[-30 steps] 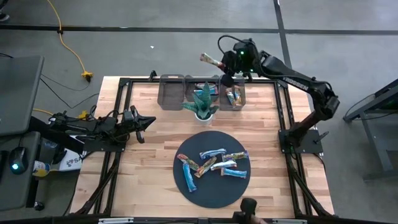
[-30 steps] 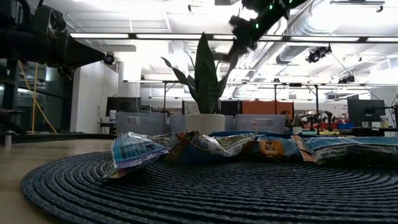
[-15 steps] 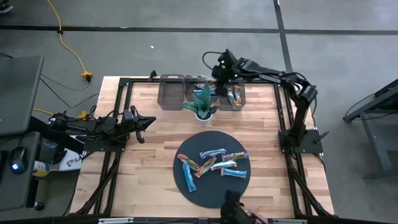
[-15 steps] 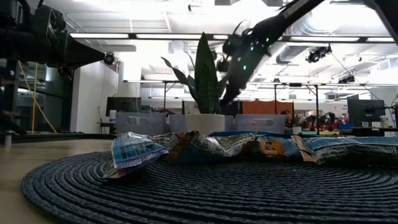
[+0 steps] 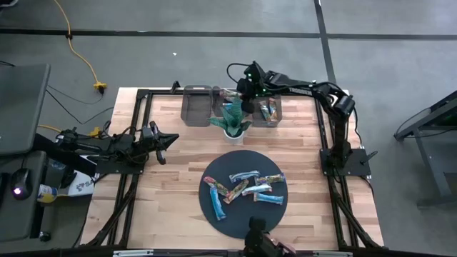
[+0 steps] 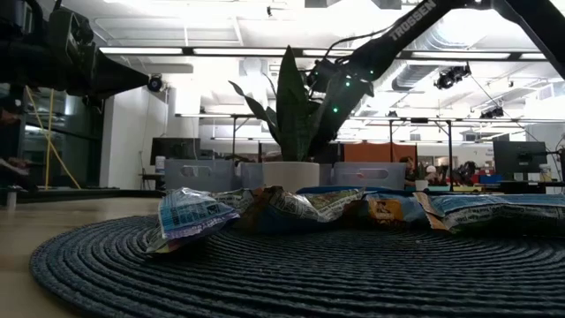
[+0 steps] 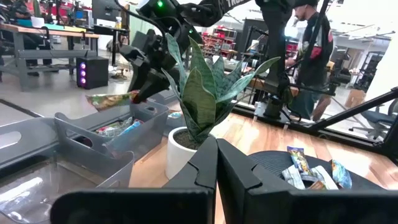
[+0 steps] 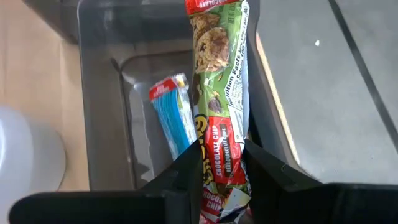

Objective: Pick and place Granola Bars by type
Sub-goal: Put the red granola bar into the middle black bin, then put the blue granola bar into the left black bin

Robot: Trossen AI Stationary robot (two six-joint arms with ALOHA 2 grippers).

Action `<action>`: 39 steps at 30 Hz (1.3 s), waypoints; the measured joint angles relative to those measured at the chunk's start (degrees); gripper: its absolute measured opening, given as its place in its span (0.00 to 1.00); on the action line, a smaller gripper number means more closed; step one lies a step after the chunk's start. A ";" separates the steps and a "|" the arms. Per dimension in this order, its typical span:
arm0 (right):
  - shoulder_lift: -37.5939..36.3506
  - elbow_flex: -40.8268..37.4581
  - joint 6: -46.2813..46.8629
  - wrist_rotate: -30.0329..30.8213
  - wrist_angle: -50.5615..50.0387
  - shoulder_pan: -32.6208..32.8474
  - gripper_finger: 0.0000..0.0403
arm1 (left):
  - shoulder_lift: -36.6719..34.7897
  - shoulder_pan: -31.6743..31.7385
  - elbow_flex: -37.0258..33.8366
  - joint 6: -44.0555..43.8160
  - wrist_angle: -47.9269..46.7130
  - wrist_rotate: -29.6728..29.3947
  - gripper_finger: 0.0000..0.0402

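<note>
My right gripper (image 8: pixel 217 171) pinches 1 green granola bar (image 8: pixel 219 81) over the grey bin (image 8: pixel 102 93); a blue bar (image 8: pixel 174 115) lies below.

My left gripper (image 7: pixel 216 163), fingers pressed together, waits apart.

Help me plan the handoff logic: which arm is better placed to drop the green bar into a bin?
The right. The right gripper is shut on the green bar, directly above the grey bin that holds a blue bar. The left gripper waits shut and empty near the table's left edge.
</note>
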 joint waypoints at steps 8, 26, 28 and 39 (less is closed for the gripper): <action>0.00 0.00 -1.60 0.85 0.48 1.38 0.21 | 0.00 -0.01 0.00 0.00 0.00 0.09 0.00; -1.30 0.00 -1.39 6.11 0.55 2.75 0.44 | 0.00 -0.02 0.01 0.00 0.02 0.17 0.00; -2.50 0.00 -1.54 7.05 0.55 3.10 0.45 | 0.00 0.00 0.00 0.00 0.02 0.17 0.00; -14.92 0.00 1.54 8.77 1.01 5.76 0.46 | -0.02 -0.02 0.02 0.00 0.00 0.17 0.00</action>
